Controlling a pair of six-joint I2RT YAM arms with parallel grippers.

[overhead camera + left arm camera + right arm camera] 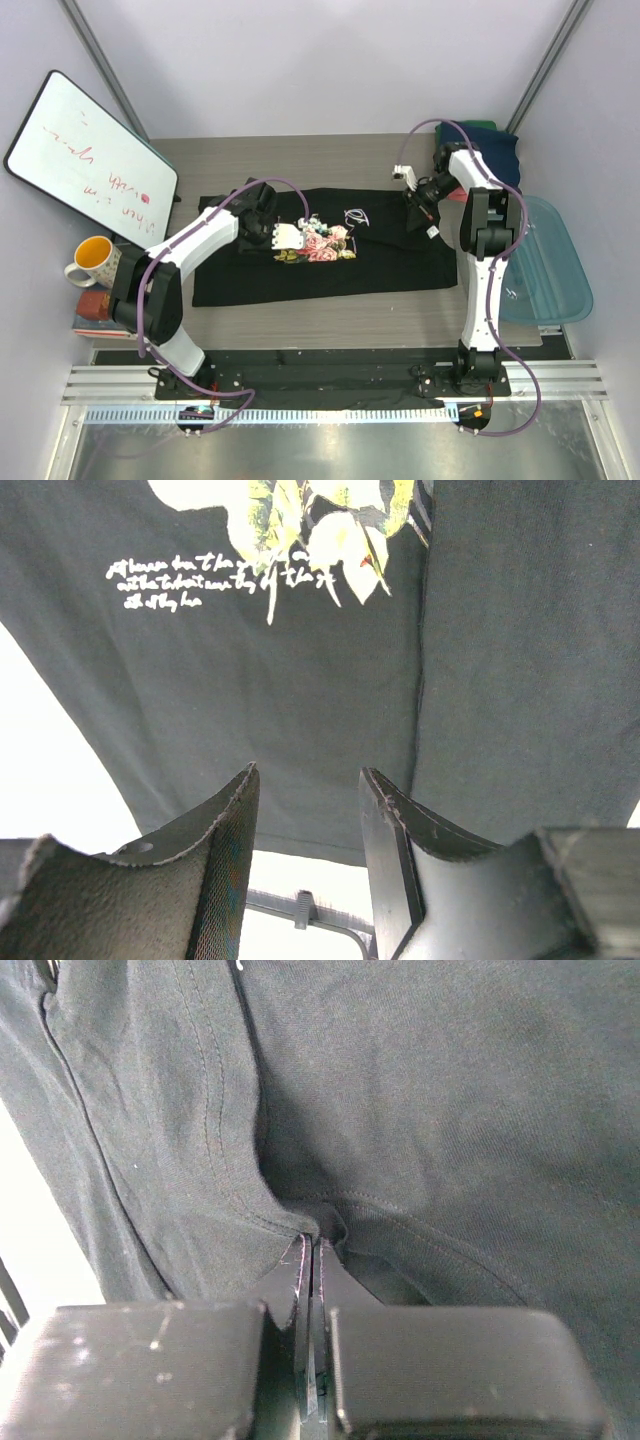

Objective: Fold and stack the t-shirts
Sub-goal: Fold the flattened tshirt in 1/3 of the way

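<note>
table (300, 160): carries the black t-shirt (380, 265), partly folded mid-table, print partly covered, ready for us to fold further.
black t-shirt: runs left to right, with cloth gathered at the far right end.
right end effector (312, 1245): clamped on a shirt fold, we reckon to lift that side over.
left end effector (305, 780): jaws apart, nothing held, by the rose print, probably to steady the cloth.

The top external camera hangs high behind the arm bases, above the near edge of the counter (300, 160), and looks steeply down over the whole surface to the far edge. The left wrist camera looks out past the left gripper (308, 780), close to the printed front of the black t-shirt (300, 680). The right wrist camera, behind the right gripper (312, 1250), sits closer still on plain cloth. All three views share that shirt.
</note>
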